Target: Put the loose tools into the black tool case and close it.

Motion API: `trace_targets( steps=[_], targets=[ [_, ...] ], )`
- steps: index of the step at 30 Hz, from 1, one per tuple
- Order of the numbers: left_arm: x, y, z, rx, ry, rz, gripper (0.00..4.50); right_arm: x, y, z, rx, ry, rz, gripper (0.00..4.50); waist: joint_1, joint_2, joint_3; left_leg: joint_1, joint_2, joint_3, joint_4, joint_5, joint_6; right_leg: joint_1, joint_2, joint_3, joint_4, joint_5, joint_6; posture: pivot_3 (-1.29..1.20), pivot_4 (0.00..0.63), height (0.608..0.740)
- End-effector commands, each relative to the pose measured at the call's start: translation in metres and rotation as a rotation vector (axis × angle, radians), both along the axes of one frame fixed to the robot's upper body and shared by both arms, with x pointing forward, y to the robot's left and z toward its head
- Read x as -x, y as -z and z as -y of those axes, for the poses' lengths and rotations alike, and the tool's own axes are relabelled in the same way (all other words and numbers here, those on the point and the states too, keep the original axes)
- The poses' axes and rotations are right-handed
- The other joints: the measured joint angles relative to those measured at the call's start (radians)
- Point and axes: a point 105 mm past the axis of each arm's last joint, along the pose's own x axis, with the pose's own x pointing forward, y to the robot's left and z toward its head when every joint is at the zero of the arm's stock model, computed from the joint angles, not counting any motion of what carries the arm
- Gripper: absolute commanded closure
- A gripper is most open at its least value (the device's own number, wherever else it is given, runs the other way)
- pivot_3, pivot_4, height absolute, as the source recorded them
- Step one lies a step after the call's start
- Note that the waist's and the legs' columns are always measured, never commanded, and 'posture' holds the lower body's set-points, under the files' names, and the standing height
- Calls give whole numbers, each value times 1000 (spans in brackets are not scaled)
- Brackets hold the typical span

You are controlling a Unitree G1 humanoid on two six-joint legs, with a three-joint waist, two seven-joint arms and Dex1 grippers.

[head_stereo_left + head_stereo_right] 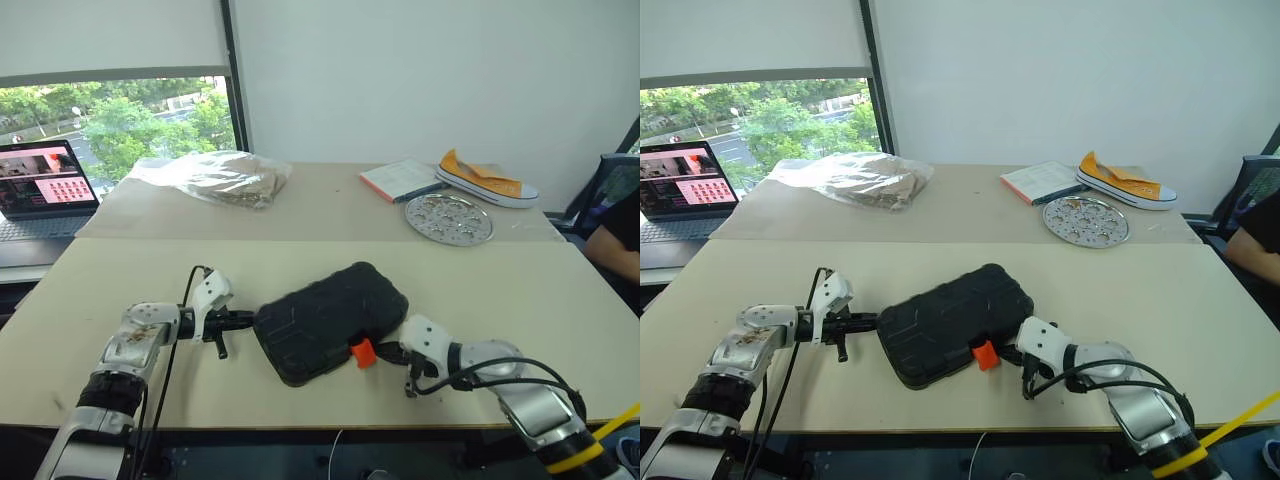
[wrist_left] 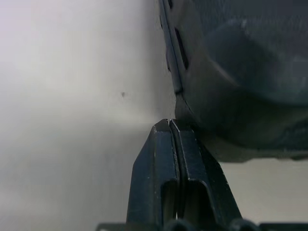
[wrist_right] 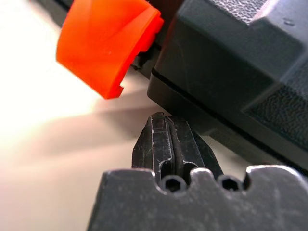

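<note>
1. you had the black tool case (image 1: pixel 330 320) lying shut on the table (image 1: pixel 520 290), long axis running diagonally between both arms.
2. your right gripper (image 3: pixel 169 126), fingers pinched together and empty, sat just beside the orange latch (image 3: pixel 108 41), nearer it than the left.
3. your left gripper (image 2: pixel 169 126), also pressed closed and empty, met the case's opposite end.

Open laptop (image 1: pixel 40 185) at the far left by the window, crumpled clear plastic bag (image 1: pixel 215 177) on the far worktop (image 1: pixel 330 205), booklet (image 1: pixel 398 179), perforated round metal tray (image 1: pixel 449 218), orange-and-white sneaker (image 1: pixel 486 180), seated person's arm (image 1: pixel 615 245) at right edge.
</note>
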Motion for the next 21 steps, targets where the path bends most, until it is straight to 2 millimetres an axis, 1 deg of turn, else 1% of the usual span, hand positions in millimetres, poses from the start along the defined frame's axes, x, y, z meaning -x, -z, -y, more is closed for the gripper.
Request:
trace_targets(
  steps=[1, 2, 4, 6, 7, 9, 11, 13, 17, 21],
  targets=[
    [-3, -29, -10, 35, -56, 107, 4416, -2, -13, 9, 9, -21, 47, 4498, 2, 0, 0, 0, 0, 0, 0, 0, 0, 0, 0, -1, 0, 0, 0, 0, 150, 740],
    [-4, -35, -12, 48, -67, 121, 4416, 1, -13, 10, 10, -27, 42, 4498, 5, 0, 0, -1, 0, -1, 0, 0, 0, -1, 0, -1, 0, 0, 0, 0, 150, 740],
    [-4, -53, -9, 92, -51, 169, 4416, 8, -13, 14, 11, -36, 18, 4498, 9, 0, 0, -3, 0, -2, 0, 0, 0, -1, 0, -2, 0, 0, 0, 0, 150, 740],
    [-1, -74, 4, 164, 8, 173, 4416, 23, -13, 12, -7, -62, -27, 4498, 16, 0, 0, -4, 0, -3, 1, 0, 0, -2, -1, -3, -1, 0, 0, 0, 150, 740],
    [1, -81, 9, 186, 30, 167, 4416, 29, -13, 11, -14, -74, -43, 4498, 19, 0, 0, -4, 0, -3, 1, 0, 0, -1, -1, -3, -1, 0, 0, 0, 150, 740],
    [6, -88, 26, 205, 98, 123, 4416, 44, -13, 4, -40, -99, -84, 4498, 23, 0, 0, -5, -1, -4, 2, 0, 0, -1, -1, -3, -1, 0, 0, 0, 150, 740],
    [8, -84, 41, 167, 143, 97, 4416, 52, -14, -1, -64, -100, -98, 4498, 22, 0, 0, -5, -1, -4, 3, 0, 1, 0, -1, -3, -1, 0, 0, 0, 150, 740],
    [5, -73, 55, 104, 170, 95, 4416, 56, -12, -5, -71, -89, -103, 4498, 22, 0, 0, -4, -2, -4, 3, -1, 1, 1, -1, -3, -1, 0, 1, 0, 150, 740],
    [-7, -60, 72, 94, 140, 74, 4416, 51, -9, -7, -69, -48, -86, 4498, 19, 0, 0, -3, -2, -4, 6, -1, 1, 3, 0, -2, -1, 0, 1, 0, 150, 740],
    [-10, -51, 82, 70, 149, 66, 4416, 45, -12, -10, -72, -37, -67, 4498, 18, 0, 0, -3, -1, -4, 8, 0, 1, 3, 0, -2, 3, 0, 1, 0, 150, 740]
  ],
)
